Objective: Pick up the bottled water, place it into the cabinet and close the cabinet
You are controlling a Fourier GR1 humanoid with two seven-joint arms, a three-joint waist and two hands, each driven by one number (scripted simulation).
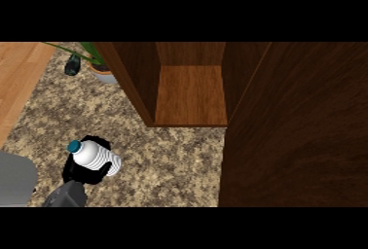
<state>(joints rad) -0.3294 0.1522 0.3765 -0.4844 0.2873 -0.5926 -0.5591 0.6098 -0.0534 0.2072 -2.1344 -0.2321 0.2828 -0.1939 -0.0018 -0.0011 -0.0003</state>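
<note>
The bottled water [96,156], white and ribbed with a teal cap, is at the lower left, tilted with its cap toward the upper left. My left hand [84,172] is curled round it from below and behind, partly hidden by the bottle. The hand sits over the speckled counter [173,160], left of and nearer than the cabinet. The wooden cabinet [191,95] stands open with a bare shelf inside. Its dark door [298,131] is swung out along the right. No right hand shows.
A rounded light-grey shape [14,177] sits at the left edge, beside my forearm. A potted plant [101,68] and a dark object [72,65] stand at the back left, next to the cabinet's left wall. A wooden surface [18,78] borders the counter at the far left.
</note>
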